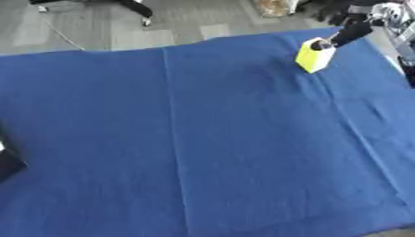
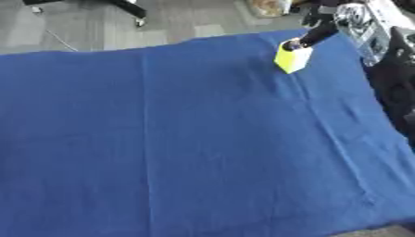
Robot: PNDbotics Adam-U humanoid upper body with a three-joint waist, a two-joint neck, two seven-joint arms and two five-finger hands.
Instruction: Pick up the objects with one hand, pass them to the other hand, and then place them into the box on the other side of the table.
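A: Where was the object?
B: Yellow block [image 1: 314, 56], far right part of the surface [image 1: 203, 139], close to the far edge. It was upright, its base flat on the blue cloth.

A: Which hand was on it?
B: The right hand [image 1: 350, 31], coming in from the upper right corner. Dark fingers [image 1: 324, 45] reached down to the block's top end and touched it there.

A: Clenched round it, or just touching?
B: Couldn't tell. Fingers met the top of the block, but whether they wrapped it or only rested on it wasn't clear in either eye view.

A: Left hand?
B: Not clearly seen. There was a dark shape [image 1: 9, 163] at the left edge in the left eye view, low down, couldn't make out what it was. Not calling it a hand.

A: Any box?
B: Couldn't pick one out on the cloth.

A: Anything else?
B: Cloth was creased, one long fold line running front to back left of centre. Grey floor [image 1: 162, 23] beyond the far edge. Silver and black arm parts [image 2: 365, 23] showed at the upper right, plainer in the right eye view. Block sat well apart from the dark shape on the left.
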